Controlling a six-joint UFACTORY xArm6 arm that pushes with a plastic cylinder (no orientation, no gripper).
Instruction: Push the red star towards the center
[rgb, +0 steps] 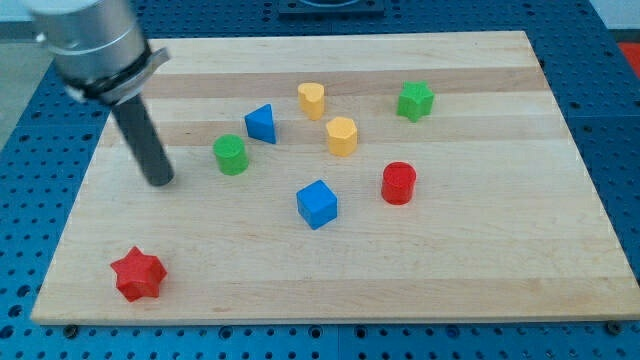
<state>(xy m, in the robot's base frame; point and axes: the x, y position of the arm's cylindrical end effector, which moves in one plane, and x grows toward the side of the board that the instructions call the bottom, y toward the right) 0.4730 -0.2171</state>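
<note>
The red star (137, 273) lies near the board's bottom left corner. My tip (160, 181) rests on the board above the star and slightly to its right, well apart from it. The green cylinder (230, 154) is just right of my tip. Toward the middle of the board are the blue cube (317, 203), the red cylinder (398, 183), a yellow block (342, 136), a second yellow block (311, 99) and the blue triangular block (261, 123). A green star (414, 100) sits at the upper right.
The wooden board (500, 260) lies on a blue perforated table. The arm's grey body (90, 40) hangs over the board's top left corner.
</note>
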